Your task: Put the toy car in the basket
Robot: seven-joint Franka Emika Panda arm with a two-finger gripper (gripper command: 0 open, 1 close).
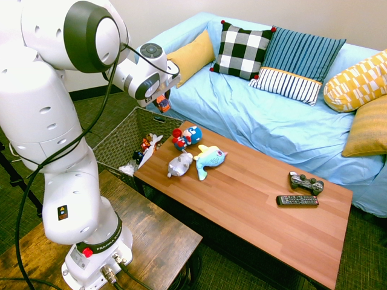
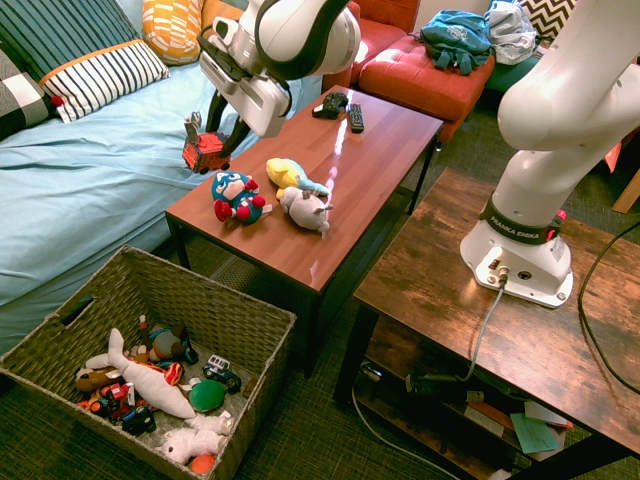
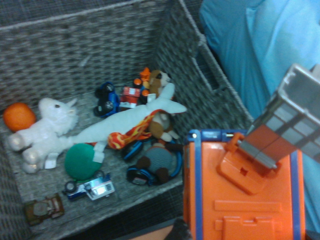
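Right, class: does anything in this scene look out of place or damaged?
Nothing looks damaged or spilled. The only oddity is the orange-red toy car, up in the gripper while other toys lie in the woven basket; that looks like handling in progress rather than a mishap.

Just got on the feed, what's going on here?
The gripper is shut on the orange-red toy car, holding it up in the air near the sofa side of the coffee table. The car is not in the woven basket yet. The basket already holds other toys, among them a white plush and a green ball.
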